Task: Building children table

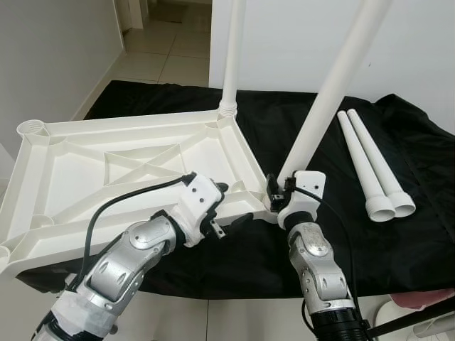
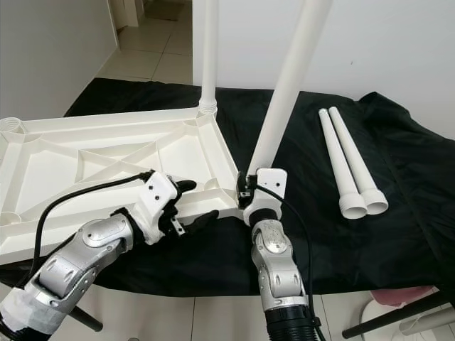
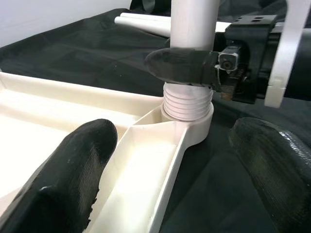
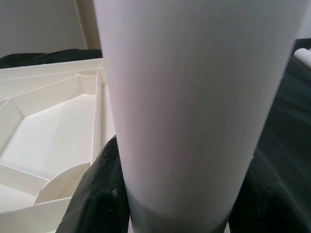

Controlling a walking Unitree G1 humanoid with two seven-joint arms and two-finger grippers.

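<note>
Upside-down white tabletop (image 1: 135,167) lying ribs-up on a black cloth (image 1: 398,241), used here as the landmark. At its far right corner, one white leg (image 1: 233,57) already standing upright in its socket. At the near right corner, a second leg (image 1: 334,89) seated by its threaded end in the socket (image 3: 190,127), leaning away to the right rather than plumb. Right gripper (image 1: 276,189) clamped low on that leaning leg just above the threads — black fingers (image 3: 182,65) wrapped tight around the tube, pressed to both sides of it in the right wrist view. Left gripper (image 1: 226,204) at the tabletop's near edge, just left of that same corner, fingers (image 3: 73,170) spread wide with the rim between them — gripping nothing, though contact with the plastic hard to judge. Well right of the tabletop, two spare legs (image 1: 370,167) lying side by side on the cloth, touching, flared ends toward the robot.
</note>
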